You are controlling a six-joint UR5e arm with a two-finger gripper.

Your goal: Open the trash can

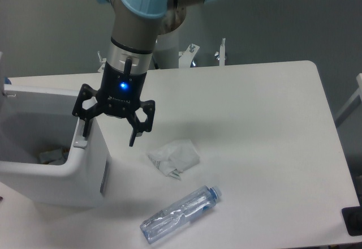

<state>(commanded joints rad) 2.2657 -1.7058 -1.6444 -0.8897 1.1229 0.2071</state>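
Note:
The trash can (85,175) is a large white boxy bin at the table's left edge. Its lid is up and mostly out of frame, so I see into the hollow, with some crumpled waste (54,156) at the bottom. My gripper (108,136) hangs open over the bin's right rim. Its left finger (85,125) points down at the grey push tab (80,143), and its right finger (134,134) hangs outside the bin over the table.
A crumpled white wrapper (174,156) lies on the table right of the bin. A clear plastic bottle (180,213) lies on its side near the front edge. The robot base mount (192,56) stands behind the table.

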